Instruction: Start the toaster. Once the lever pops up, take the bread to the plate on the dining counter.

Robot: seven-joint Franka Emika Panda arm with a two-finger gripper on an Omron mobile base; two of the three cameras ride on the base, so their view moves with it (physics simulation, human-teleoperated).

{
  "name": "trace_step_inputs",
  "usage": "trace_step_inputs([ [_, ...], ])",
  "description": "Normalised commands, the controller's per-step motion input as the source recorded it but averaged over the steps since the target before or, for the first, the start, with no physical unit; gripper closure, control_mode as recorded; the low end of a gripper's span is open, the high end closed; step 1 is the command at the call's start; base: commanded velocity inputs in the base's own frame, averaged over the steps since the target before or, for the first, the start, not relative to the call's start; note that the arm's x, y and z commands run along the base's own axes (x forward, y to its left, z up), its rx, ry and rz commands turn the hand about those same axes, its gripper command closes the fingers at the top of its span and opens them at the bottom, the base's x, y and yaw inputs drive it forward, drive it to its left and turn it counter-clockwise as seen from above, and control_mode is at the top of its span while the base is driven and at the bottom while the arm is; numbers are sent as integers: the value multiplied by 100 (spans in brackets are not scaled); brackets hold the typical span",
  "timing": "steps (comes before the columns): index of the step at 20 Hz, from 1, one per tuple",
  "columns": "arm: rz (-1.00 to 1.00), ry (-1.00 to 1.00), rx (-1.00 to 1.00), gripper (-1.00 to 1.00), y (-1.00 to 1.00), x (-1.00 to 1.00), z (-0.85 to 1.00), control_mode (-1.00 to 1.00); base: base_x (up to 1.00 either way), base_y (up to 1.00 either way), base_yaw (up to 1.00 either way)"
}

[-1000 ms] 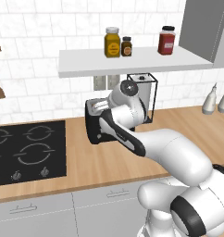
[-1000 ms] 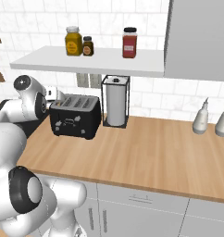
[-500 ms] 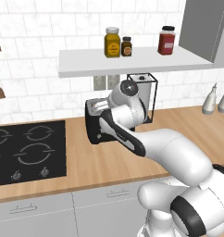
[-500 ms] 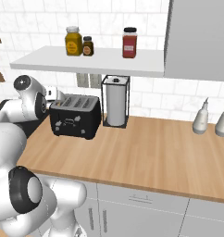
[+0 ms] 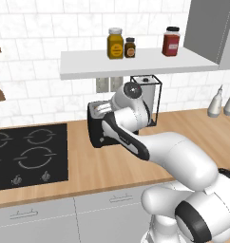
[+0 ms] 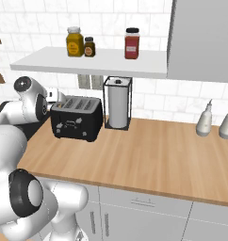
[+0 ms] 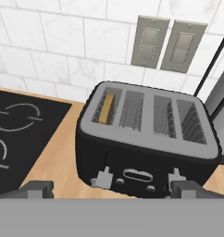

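Toaster (image 7: 146, 143) on wood surface (image 6: 149, 150), between cooktop (image 7: 21, 134) and paper-towel holder (image 6: 118, 102). Bread (image 7: 107, 109) upright in leftmost slot in hand view (other three slots bare). End effector (image 7: 111, 187) spread wide, holding nothing, fingertips (image 7: 37, 187) low before toaster front. Two levers (image 7: 101, 179) on front face. Jars on shelf (image 6: 92, 61) above.

The black four-slot toaster (image 6: 77, 118) stands on the wood counter (image 6: 149, 155), between the black cooktop (image 5: 26, 154) and the wire-framed paper towel holder (image 6: 117, 103). The tan bread slice (image 7: 106, 109) sits in its leftmost slot, below the wall shelf (image 6: 92, 63).
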Motion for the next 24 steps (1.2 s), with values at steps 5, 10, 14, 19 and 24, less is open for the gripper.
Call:
trace_step_inputs([
  [5,0,0,0,-100,0,0,0,-100,0,0,0],
  [10,0,0,0,-100,0,0,0,-100,0,0,0],
  [14,0,0,0,-100,0,0,0,-100,0,0,0],
  [19,0,0,0,-100,0,0,0,-100,0,0,0],
  [24,0,0,0,-100,0,0,0,-100,0,0,0],
])
